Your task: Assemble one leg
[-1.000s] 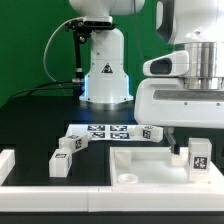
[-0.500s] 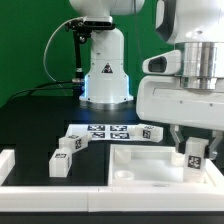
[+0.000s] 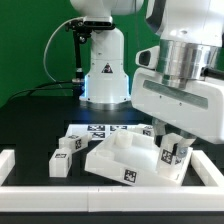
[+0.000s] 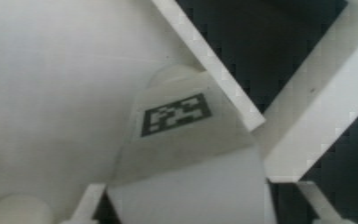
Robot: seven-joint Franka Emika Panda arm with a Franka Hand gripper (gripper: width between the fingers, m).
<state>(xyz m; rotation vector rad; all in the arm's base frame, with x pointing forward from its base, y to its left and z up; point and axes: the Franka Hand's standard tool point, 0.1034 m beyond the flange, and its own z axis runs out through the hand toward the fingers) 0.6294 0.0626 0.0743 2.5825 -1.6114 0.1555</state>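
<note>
Jaws [image 3: 172, 150] are clamping the leg [image 3: 171, 155] near the exterior view's right, holding it upright with its tag facing the camera. The leg is sitting on or just over the right end of the large white panel [image 3: 118, 160]; can't tell from this angle whether it's touching. The panel is lying skewed on the black bench [image 3: 35, 125], one corner pointing toward the camera, a small tag showing on its front edge. In the wrist view the leg [image 4: 185, 125] is running up between the two fingers [image 4: 318, 90], tag visible on its face, with the panel's white surface [image 4: 60, 90] filling the area behind it. Three loose legs are lying apart from the panel: two toward the exterior view's left, one [image 3: 60, 165] nearest the front rail and another [image 3: 72, 145] just behind it, and a third further back beside the marker board [image 3: 100, 131]. The white robot base [image 3: 103, 70] is standing at the back of the bench.
</note>
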